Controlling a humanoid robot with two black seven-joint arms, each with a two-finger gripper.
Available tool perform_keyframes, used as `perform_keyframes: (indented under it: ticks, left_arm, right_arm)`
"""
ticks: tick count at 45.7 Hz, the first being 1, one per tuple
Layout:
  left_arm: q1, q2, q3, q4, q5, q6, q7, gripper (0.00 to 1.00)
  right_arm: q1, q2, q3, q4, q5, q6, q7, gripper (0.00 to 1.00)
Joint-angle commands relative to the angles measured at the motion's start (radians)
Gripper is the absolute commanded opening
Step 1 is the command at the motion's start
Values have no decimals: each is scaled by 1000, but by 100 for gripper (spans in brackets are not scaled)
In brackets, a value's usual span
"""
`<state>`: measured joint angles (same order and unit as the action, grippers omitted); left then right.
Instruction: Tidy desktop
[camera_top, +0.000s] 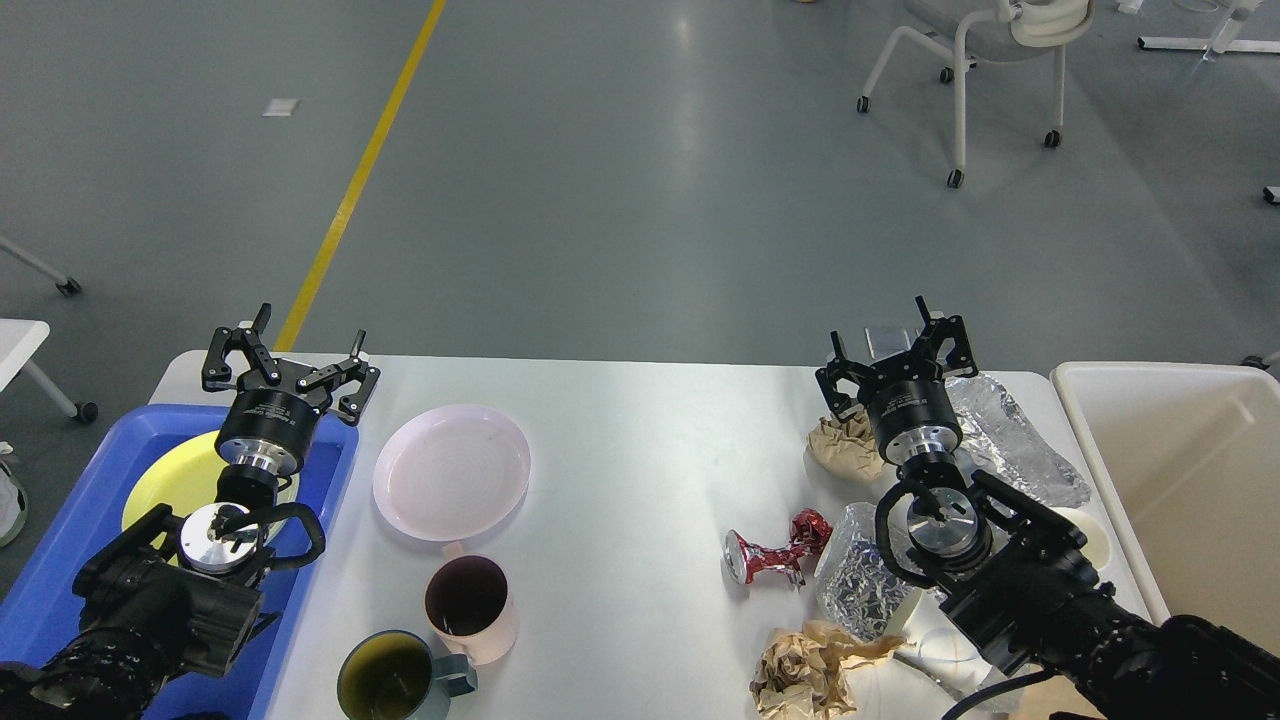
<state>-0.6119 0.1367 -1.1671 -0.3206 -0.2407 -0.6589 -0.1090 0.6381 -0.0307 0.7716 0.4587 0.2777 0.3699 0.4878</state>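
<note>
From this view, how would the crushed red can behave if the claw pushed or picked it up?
The red can looks crumpled and dented, so probably light and unlikely to roll. Its uneven, shiny metal may slip or deform further under a squeeze. It lies on the desktop, so a push would likely slide it.

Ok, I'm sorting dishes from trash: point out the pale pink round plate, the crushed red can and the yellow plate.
pale pink round plate (452, 472), head view, its centre.
crushed red can (765, 560), head view, its crumpled middle.
yellow plate (170, 480), head view, its left rim.
</note>
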Motion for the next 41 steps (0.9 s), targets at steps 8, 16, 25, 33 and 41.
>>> perform_keyframes:
  ticks: [8,16,25,33,41]
  left_arm:
    - [0,0,0,0,0,-1,3,100]
    - [0,-2,0,0,0,-1,0,100]
    - [0,-2,1,0,0,-1,0,100]
    - [-17,14,70,0,9,47,15,100]
    - [-106,95,300,0,11,192,17,100]
  right_arm:
    - [0,0,0,0,0,1,0,100]
    - [0,0,0,0,0,1,0,100]
    - [0,0,0,2,0,1,0,100]
    - [-2,2,0,3,0,1,0,100]
    - [-2,2,0,2,0,1,0,100]
